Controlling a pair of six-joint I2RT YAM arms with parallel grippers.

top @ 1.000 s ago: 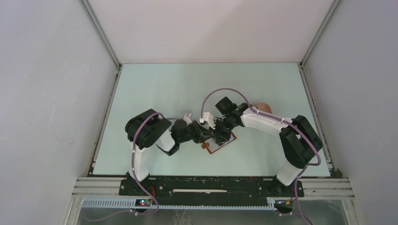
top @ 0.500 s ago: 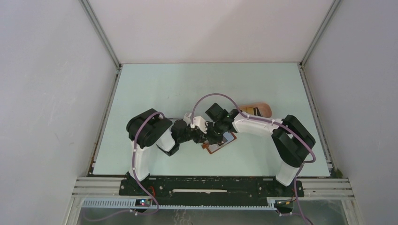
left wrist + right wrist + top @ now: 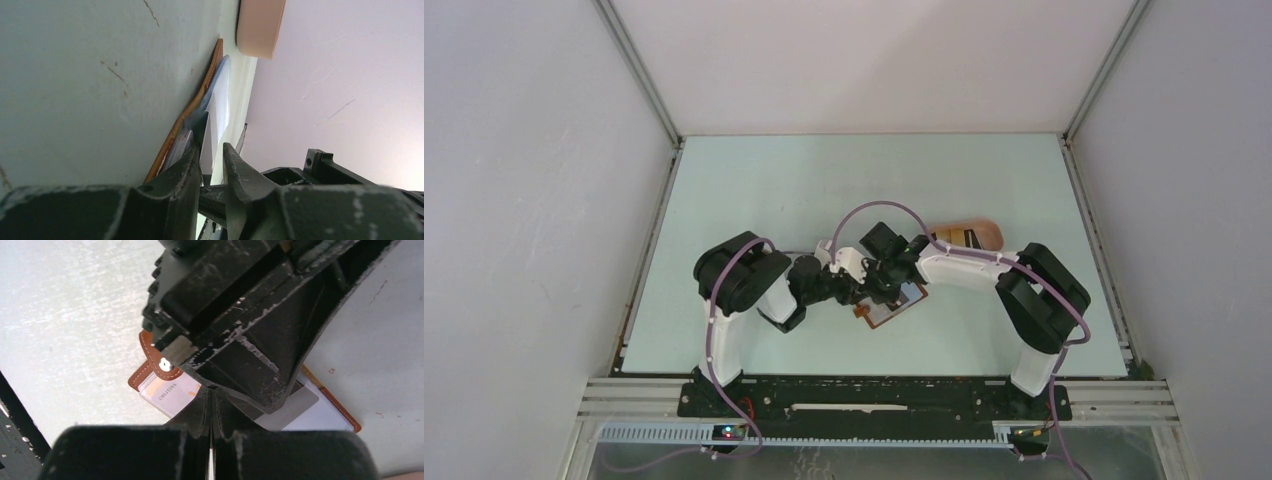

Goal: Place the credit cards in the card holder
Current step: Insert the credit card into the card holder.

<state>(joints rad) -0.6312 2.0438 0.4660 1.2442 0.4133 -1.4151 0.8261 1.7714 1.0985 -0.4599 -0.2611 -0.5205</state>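
Right gripper now shifted left over card holder. Credit cards partly slotted; I judge more left in pink tray. Right jaws clenched; left gripper near-closed, grip I can't tell.

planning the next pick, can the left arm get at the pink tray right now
Probably not: the right arm lies between the left gripper and the pink tray, which sits beyond the card holder.

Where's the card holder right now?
In the top view, the card holder lies open, centre, beneath the left gripper and right gripper, nearer the bases than the pink tray.
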